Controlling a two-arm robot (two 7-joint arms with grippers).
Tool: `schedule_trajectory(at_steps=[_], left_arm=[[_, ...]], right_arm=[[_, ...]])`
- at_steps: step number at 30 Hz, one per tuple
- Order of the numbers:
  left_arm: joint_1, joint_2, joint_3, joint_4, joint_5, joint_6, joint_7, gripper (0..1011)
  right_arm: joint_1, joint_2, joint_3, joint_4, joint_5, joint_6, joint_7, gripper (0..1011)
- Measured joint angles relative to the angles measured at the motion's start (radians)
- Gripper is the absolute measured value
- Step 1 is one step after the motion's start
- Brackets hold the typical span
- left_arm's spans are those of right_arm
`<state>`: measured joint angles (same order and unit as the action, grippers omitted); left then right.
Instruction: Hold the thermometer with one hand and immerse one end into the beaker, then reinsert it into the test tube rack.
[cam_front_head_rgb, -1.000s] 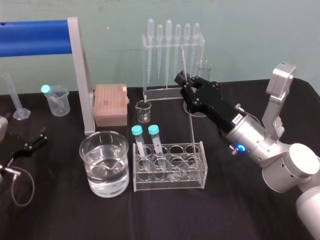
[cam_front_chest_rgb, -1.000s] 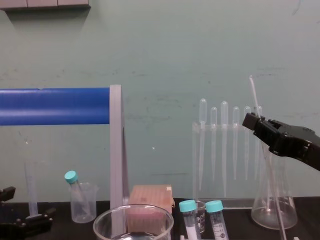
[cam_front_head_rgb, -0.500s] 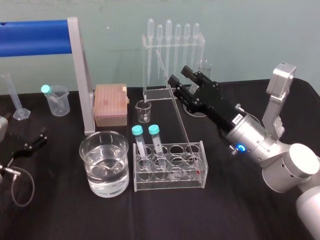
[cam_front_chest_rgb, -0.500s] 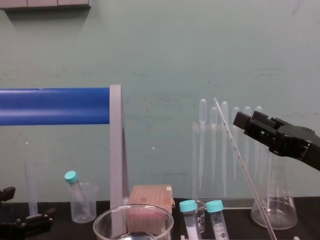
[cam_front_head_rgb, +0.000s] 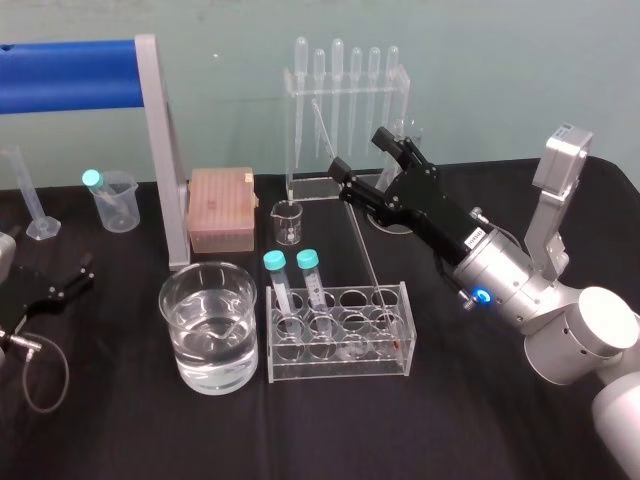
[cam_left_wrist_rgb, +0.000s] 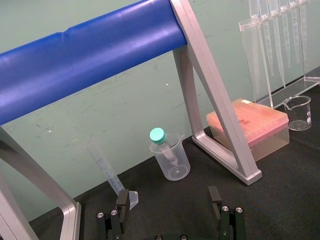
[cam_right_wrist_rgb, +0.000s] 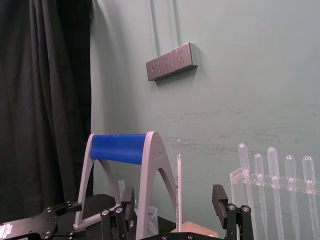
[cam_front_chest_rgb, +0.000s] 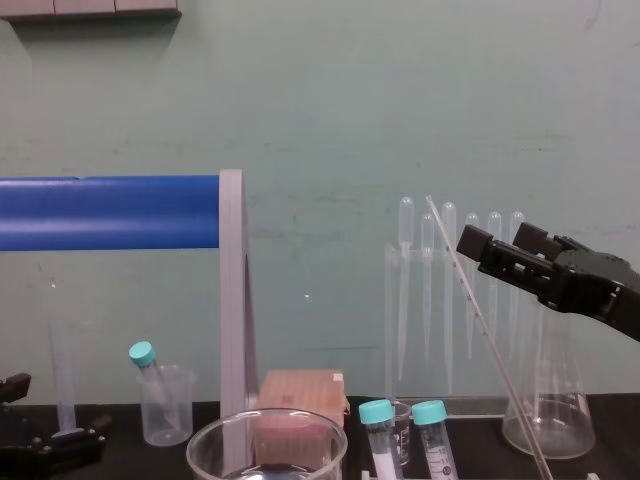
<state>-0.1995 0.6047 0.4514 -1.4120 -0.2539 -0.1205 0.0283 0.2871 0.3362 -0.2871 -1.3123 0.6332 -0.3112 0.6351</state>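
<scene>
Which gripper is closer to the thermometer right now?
Right. The right gripper has its open fingers just short of the thermometer, which leans in the test tube rack; the left gripper lies far off to the left.

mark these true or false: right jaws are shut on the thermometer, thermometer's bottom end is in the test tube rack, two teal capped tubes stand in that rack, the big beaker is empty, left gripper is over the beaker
1. The right gripper's jaws are shut on the thermometer. False: the right gripper is open, and the thermometer leans just beyond the jaws, free of both.
2. The thermometer's bottom end is in the test tube rack. True; it leans in a slot at the rack's right end.
3. Two teal-capped tubes stand in the rack. True.
4. The big beaker is empty. False: it holds clear liquid.
5. The left gripper is over the beaker. False: the left gripper lies on the table, far left.
</scene>
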Motion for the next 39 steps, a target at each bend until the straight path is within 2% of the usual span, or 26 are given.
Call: schedule_trajectory(at_steps=[2,8,10,13,14,16,17,19,22,25,29,32,39], left_arm=[[0.000,0.000,0.000,0.000,0.000,0.000,0.000,1008],[0.000,0.000,0.000,0.000,0.000,0.000,0.000,1008],[0.000,0.000,0.000,0.000,0.000,0.000,0.000,1008],[0.000,0.000,0.000,0.000,0.000,0.000,0.000,1008],[0.000,0.000,0.000,0.000,0.000,0.000,0.000,1008],[0.000,0.000,0.000,0.000,0.000,0.000,0.000,1008],[0.000,0.000,0.000,0.000,0.000,0.000,0.000,1008],[0.000,0.000,0.000,0.000,0.000,0.000,0.000,1008],[0.000,0.000,0.000,0.000,0.000,0.000,0.000,1008],[0.000,0.000,0.000,0.000,0.000,0.000,0.000,1008],[0.000,0.000,0.000,0.000,0.000,0.000,0.000,1008],[0.000,0.000,0.000,0.000,0.000,0.000,0.000,1008],[0.000,0.000,0.000,0.000,0.000,0.000,0.000,1008]], right_arm=[[0.000,0.000,0.000,0.000,0.000,0.000,0.000,1004],[0.000,0.000,0.001,-0.001,-0.001,0.000,-0.001,1004],[-0.008,0.003,0.008,-0.013,-0.015,-0.001,-0.028,1004],[-0.038,0.012,0.042,-0.061,-0.075,-0.009,-0.131,1004],[-0.059,0.017,0.064,-0.090,-0.115,-0.008,-0.196,1004],[-0.080,0.022,0.088,-0.118,-0.155,0.001,-0.261,1004],[-0.102,0.028,0.110,-0.146,-0.193,0.017,-0.326,1004],[-0.131,0.037,0.138,-0.180,-0.245,0.049,-0.406,1004],[-0.164,0.042,0.167,-0.211,-0.296,0.103,-0.485,1004],[-0.187,0.041,0.184,-0.224,-0.325,0.155,-0.532,1004],[-0.200,0.032,0.191,-0.214,-0.336,0.188,-0.550,1004],[-0.206,0.015,0.192,-0.182,-0.339,0.211,-0.552,1004],[-0.203,-0.028,0.200,-0.119,-0.316,0.187,-0.515,1004]])
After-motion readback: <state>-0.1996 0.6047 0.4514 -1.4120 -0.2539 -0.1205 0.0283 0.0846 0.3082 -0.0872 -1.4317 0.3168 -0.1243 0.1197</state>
